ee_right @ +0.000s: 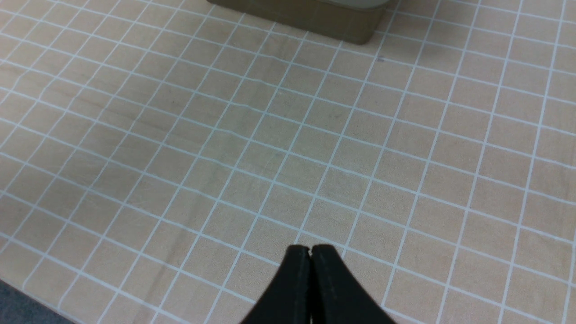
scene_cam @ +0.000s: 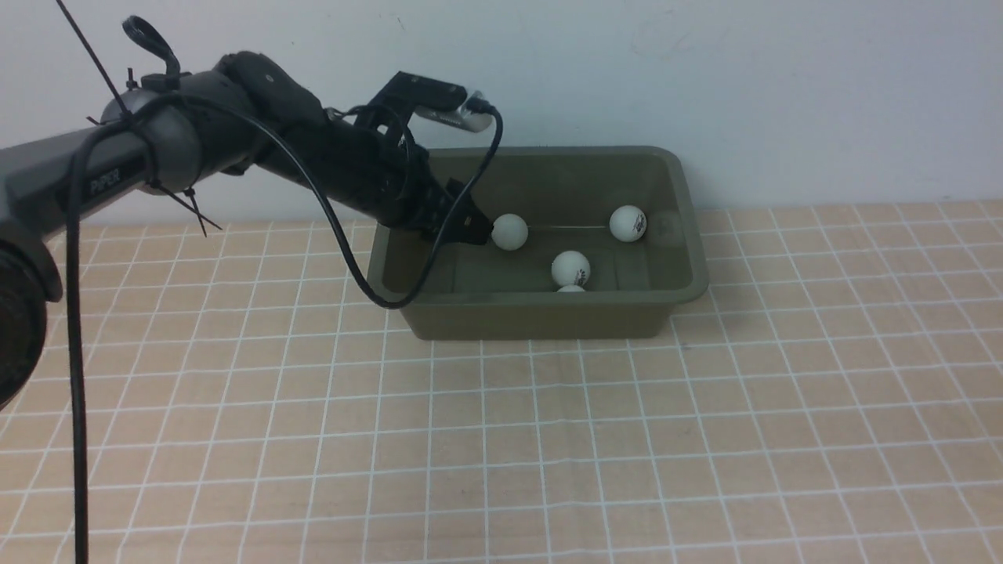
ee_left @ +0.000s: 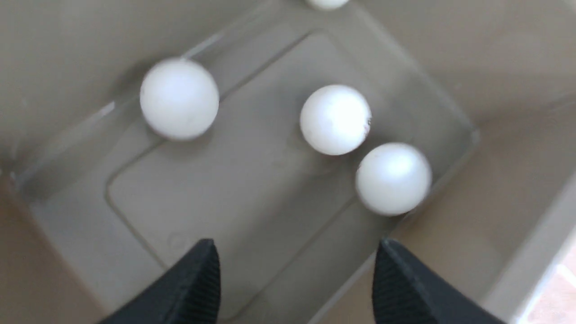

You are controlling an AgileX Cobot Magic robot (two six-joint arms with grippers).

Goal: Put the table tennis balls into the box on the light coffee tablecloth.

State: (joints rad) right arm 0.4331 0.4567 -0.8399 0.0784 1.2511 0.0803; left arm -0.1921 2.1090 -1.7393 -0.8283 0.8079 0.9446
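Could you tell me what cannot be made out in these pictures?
- Front view: the box's near wall hides most of one ball; left tool's tips hidden by its own body.
- Left wrist view: a ball cut off by the edge; two balls blurred.
- Right wrist view: box mostly cropped.

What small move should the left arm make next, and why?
Probably lift the left gripper straight up out of the box. Its jaws stand open and empty, four balls show inside, and no ball shows on the tablecloth.
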